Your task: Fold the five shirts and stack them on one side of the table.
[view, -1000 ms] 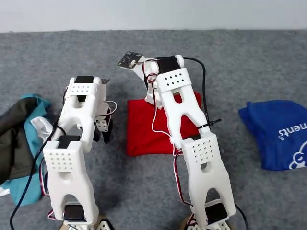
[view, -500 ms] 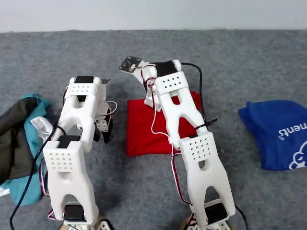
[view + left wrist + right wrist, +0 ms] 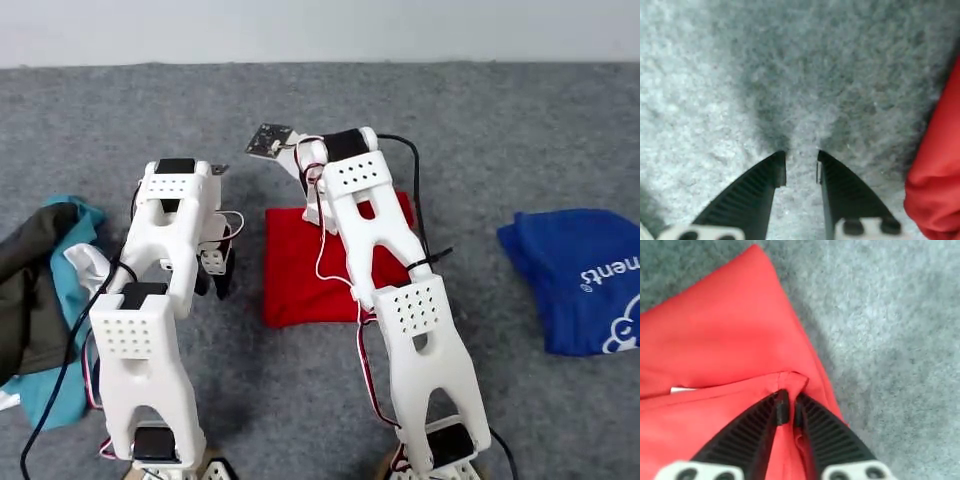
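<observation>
A folded red shirt (image 3: 295,275) lies on the grey carpet between the two arms. My right gripper (image 3: 789,409) is shut on a raised fold of the red shirt (image 3: 715,345) near its far edge, and the right arm (image 3: 365,215) stretches over the cloth. My left gripper (image 3: 801,167) hangs just above bare carpet, its fingers slightly open with nothing between them. The red shirt's edge (image 3: 935,185) lies beside it. In the high view the left gripper (image 3: 218,275) sits just left of the shirt.
A folded blue shirt (image 3: 580,275) with white print lies at the right. A loose pile of dark grey, teal and white shirts (image 3: 40,300) lies at the left edge. Bare carpet runs along the back wall.
The right arm has lowered slightly, and its gripper has closed on the red cloth. The left arm has stayed still.
</observation>
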`<state>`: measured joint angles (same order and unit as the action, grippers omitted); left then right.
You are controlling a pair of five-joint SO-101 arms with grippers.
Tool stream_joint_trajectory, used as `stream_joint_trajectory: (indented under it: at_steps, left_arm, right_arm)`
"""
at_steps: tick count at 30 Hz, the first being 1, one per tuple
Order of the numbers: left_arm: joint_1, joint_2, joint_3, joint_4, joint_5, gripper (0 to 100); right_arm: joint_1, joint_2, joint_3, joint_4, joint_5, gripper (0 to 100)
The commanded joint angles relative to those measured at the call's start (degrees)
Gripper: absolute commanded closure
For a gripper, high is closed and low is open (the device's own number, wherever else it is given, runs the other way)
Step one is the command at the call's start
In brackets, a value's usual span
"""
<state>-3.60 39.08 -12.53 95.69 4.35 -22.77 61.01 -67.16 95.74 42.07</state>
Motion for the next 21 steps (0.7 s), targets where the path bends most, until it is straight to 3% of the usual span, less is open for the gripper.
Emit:
stream_joint_trajectory:
  at_steps: [1,10,21]
  left_arm:
    - [-0.09,-0.26,-0.13,-0.62,-0.44,90]
    - [-0.09,-0.18,-0.13,-0.62,-0.44,90]
    - [-0.09,-0.18,-0.13,-0.62,-0.44,90]
  right_arm:
    - [0.75,-4.44,-5.63,5.58,0.44,98.8]
    - [3.3,-9.54,-6.59,7.25,-2.64,98.8]
    - [2.95,-10.95,7.21,7.08,-2.64,94.5]
